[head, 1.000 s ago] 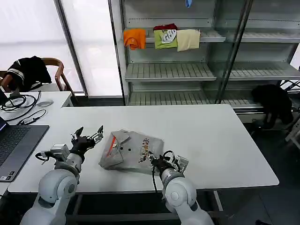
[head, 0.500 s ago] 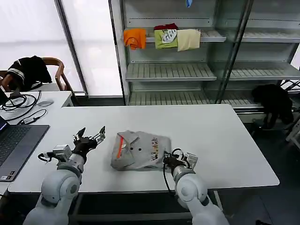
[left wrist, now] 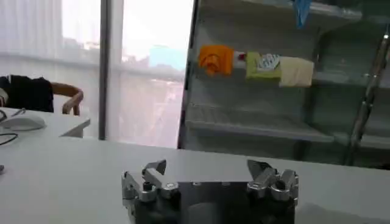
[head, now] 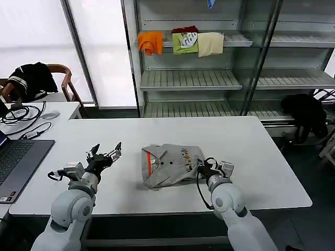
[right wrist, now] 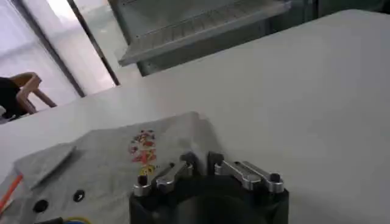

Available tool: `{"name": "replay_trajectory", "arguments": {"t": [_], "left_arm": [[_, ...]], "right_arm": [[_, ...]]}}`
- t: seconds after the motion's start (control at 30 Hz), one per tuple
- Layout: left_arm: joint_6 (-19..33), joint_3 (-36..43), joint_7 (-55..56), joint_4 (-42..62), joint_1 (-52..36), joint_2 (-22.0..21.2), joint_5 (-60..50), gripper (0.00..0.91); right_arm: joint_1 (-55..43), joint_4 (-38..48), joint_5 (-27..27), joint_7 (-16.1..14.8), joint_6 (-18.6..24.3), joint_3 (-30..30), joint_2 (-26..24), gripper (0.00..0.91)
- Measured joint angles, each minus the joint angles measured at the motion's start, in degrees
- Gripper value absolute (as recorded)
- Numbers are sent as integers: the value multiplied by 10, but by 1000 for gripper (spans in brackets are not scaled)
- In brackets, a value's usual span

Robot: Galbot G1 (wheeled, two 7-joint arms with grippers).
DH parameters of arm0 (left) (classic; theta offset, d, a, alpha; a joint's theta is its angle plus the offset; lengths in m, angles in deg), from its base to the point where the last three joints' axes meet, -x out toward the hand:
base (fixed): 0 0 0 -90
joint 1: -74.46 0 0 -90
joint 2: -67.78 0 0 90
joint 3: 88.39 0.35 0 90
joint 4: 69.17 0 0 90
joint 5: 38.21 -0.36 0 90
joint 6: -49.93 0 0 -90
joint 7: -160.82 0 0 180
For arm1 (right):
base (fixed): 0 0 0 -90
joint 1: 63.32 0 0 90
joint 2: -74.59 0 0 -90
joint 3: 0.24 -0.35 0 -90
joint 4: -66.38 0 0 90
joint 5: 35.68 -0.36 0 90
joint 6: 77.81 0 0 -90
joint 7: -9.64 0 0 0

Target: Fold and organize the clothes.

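- Folded into a rough, rumpled rectangle, the light grey shirt [head: 170, 163] lies on the white table [head: 251, 151], with an orange-red stripe at its neck, dark button dots down the placket and a small colourful print on the part nearest the right gripper.
- At the shirt's edge, the right gripper [head: 204, 168] has its jaws open and holds none of the grey fabric; in the right wrist view the two fingertips are apart just beside the colourful print [right wrist: 144, 148], with no cloth held between them.
- Well apart from the shirt, on the side away from the right gripper, the left gripper [head: 106, 153] hangs over bare tabletop with its jaws spread wide, holding and touching nothing.
- Beyond both grippers, a shelf unit [head: 191, 78] stands behind the table; its upper shelf carries orange [head: 151, 42], green [head: 185, 43] and cream [head: 210, 44] folded garments in a row.
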Motion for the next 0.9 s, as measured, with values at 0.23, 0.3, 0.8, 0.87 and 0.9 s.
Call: {"name": "replay_trajectory", "arguments": {"t": [0.23, 0.3, 0.8, 0.87, 0.9], "left_arm": [[0, 4, 0, 4, 0, -6, -3, 907], [0, 7, 0, 5, 1, -8, -5, 907], [0, 11, -3, 2, 14, -12, -13, 907], [0, 11, -4, 2, 16, -13, -13, 907], [0, 12, -4, 2, 16, -14, -13, 907]], "right_arm": [[3, -7, 57, -32, 1, -12, -7, 907], [8, -20, 70, -36, 1, -12, -7, 907], [80, -124, 110, -20, 1, 22, 7, 907], [89, -131, 113, -17, 2, 29, 8, 907], [93, -134, 114, -16, 2, 31, 9, 907]]}}
